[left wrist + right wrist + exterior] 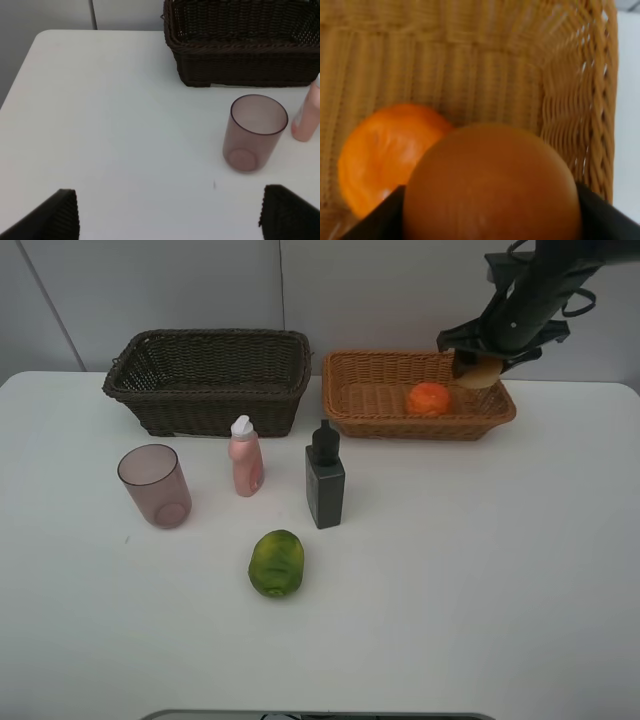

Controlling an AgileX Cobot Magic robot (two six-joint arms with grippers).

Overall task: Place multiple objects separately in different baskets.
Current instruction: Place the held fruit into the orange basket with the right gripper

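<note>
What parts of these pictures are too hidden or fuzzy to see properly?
- Inside of the dark brown woven basket: the exterior high view shows its floor only dimly; the left wrist view's top edge cuts it off.
- Round orange-yellow fruit between the right gripper's fingers: blurred in the right wrist view, mostly hidden by the gripper from above.
- Pink white-capped bottle: cut off by the left wrist picture's edge.

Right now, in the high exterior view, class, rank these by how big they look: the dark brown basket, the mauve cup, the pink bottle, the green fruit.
1. dark brown basket
2. mauve cup
3. pink bottle and green fruit: they look alike in size, and the fruit lies nearer the camera, so I leave them unranked.
</note>
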